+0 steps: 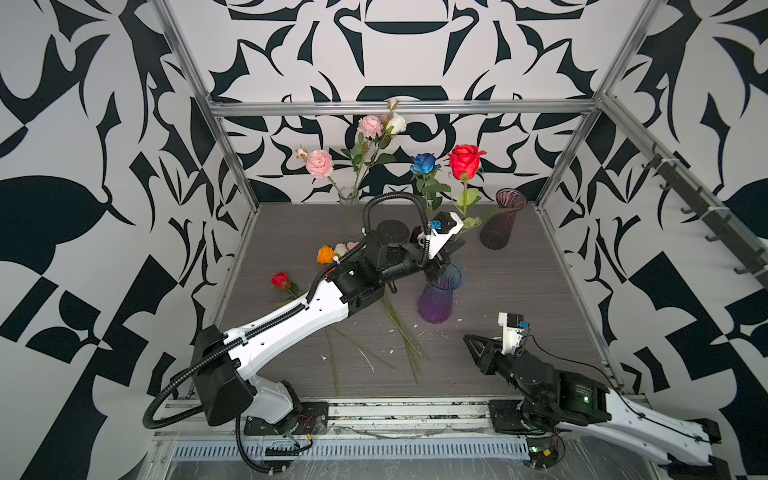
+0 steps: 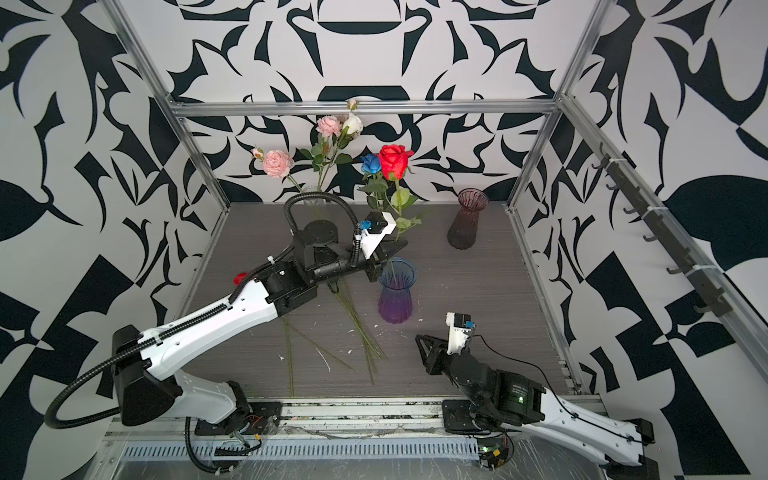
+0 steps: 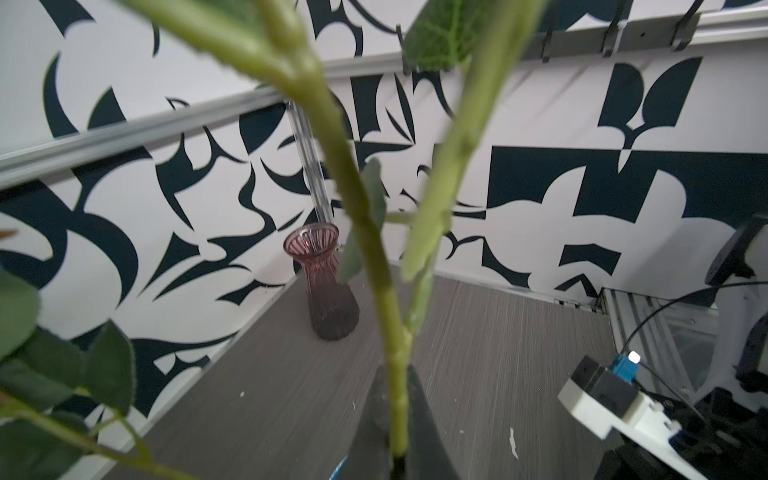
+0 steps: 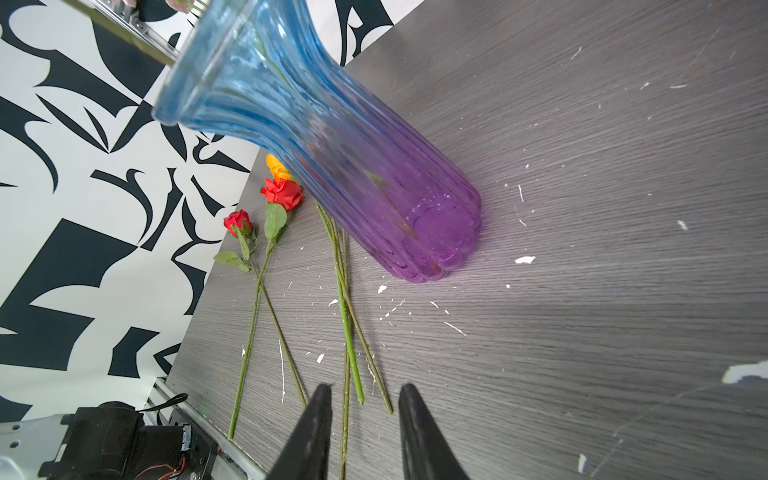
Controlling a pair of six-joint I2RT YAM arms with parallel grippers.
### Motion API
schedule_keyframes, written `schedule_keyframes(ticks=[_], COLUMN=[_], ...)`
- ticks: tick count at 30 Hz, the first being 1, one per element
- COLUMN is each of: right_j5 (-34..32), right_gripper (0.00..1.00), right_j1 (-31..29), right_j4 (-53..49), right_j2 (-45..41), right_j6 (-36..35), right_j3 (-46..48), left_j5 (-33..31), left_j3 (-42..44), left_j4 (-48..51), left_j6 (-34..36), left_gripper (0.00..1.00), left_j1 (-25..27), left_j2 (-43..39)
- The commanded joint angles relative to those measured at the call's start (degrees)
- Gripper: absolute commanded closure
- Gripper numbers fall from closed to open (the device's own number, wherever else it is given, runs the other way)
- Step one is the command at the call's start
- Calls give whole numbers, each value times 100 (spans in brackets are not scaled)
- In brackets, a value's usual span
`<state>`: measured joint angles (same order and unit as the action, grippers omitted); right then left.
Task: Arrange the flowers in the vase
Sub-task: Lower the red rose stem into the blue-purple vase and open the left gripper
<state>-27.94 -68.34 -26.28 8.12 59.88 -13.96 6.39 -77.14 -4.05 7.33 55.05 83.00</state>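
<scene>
Your left pincer (image 3: 395, 432) is clamped on the green stem of the large red rose (image 1: 464, 161). The stem's long axis runs near upright, bloom uppermost and cut end pointing down through the flared mouth of the blue-and-purple vase (image 1: 438, 297), which stands on the table (image 1: 519, 291) directly beneath that pincer. Your right pincer (image 4: 365, 390) sits at the near right, jaws apart and empty, well apart from the stem, so the left arm is the nearer. The coming move looks to be a release, as the cut end has already entered the mouth.
</scene>
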Motion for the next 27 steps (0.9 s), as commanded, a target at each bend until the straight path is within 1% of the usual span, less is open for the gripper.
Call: schedule_keyframes(ticks=[1,4,5,7,8,21,27], right_j5=[-139,-144,-145,-144,-150,-149,-149], right_gripper=[69,68,69,69,69,69,69], right_j1=[-4,-4,-4,-4,-4,-4,-4], right_j4=[32,18,17,18,17,9,9], right_j2=[-54,-82,-95,-100,-100,-83,-87], right_j6=[16,21,26,31,40,42,51], right_j3=[-46,-51,-46,-37,-37,-46,-46], left_j5=[-304,-431,-475,-571,-624,-782,-906], left_j3=[-125,-82,-85,-87,-85,218,680], left_j4=[249,234,246,289,319,307,37], left_j6=[-48,-63,-74,-91,-100,-294,-355], left_gripper=[88,85,82,69,64,62,62], left_j1=[6,-3,-3,-3,-10,-55,-63], left_j2=[-3,-34,-39,-56,-65,-297,-582])
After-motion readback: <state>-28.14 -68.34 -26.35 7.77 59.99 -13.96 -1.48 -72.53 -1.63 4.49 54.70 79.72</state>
